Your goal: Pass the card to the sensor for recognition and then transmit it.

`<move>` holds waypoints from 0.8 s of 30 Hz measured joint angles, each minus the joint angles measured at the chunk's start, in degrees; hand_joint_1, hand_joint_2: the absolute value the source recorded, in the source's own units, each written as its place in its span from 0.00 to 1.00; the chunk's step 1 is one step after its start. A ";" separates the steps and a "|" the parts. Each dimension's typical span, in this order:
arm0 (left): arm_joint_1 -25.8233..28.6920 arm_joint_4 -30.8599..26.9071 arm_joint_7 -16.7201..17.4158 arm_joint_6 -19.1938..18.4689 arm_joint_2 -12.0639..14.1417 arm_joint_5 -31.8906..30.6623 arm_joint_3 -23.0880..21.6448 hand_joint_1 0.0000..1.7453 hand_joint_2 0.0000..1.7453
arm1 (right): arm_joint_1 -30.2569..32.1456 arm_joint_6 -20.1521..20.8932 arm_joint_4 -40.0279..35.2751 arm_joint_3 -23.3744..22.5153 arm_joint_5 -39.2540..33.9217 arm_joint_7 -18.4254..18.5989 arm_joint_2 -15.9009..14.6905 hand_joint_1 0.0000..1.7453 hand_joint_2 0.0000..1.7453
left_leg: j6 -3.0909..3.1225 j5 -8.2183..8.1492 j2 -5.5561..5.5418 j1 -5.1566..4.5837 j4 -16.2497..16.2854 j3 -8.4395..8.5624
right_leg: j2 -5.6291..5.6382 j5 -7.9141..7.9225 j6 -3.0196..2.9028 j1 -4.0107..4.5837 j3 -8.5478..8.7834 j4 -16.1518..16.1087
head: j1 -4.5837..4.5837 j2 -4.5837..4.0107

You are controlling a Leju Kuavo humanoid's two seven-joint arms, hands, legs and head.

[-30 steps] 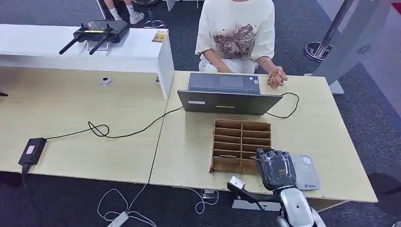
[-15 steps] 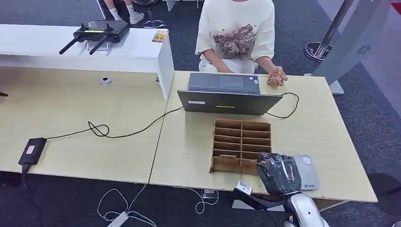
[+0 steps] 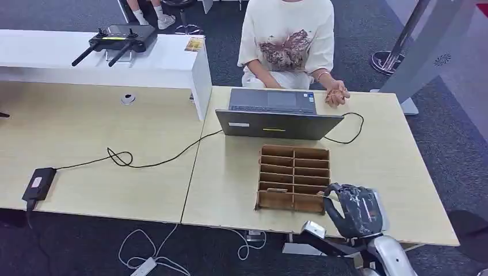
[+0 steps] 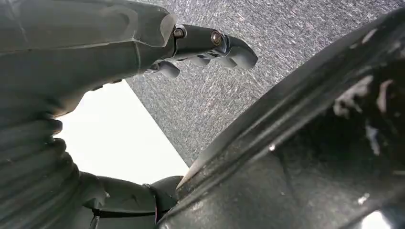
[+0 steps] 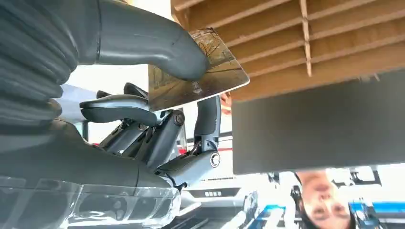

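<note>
Card [image 5: 200, 71] pinched between thumb and a finger of right hand [image 3: 357, 210], held above near edge of table [image 3: 230, 184], toward its right corner, just beside wooden slotted tray [image 3: 293, 177]. Under that hand, grey sensor [image 3: 381, 214] lying flat near same edge, mostly covered. Left hand [image 4: 86, 52] hanging over carpet, nothing in it, fingers [image 4: 229, 45] only loosely bent and apart. Laptop [image 3: 279, 115] at far edge, person's hand [image 3: 336, 92] resting beside it.
</note>
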 joint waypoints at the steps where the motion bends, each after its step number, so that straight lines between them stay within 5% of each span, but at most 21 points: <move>1: 0.00 0.00 0.00 0.04 0.00 0.00 0.00 0.00 1.00 | -0.01 -0.20 -0.24 0.00 -0.35 -0.31 -0.04 1.00 1.00 | 0.00 0.00 0.00 0.00 0.00 0.00 | 0.00 0.00 0.00 0.00 0.00 0.00 | 0.00 0.00; 24: 0.00 0.00 -0.28 -0.02 0.00 0.37 0.02 0.00 1.00 | -6.79 0.20 -3.87 0.09 -10.40 -8.37 -1.11 1.00 1.00 | 0.00 0.01 0.00 0.00 0.00 0.00 | 0.00 0.01 0.00 0.00 0.01 0.01 | 0.00 0.00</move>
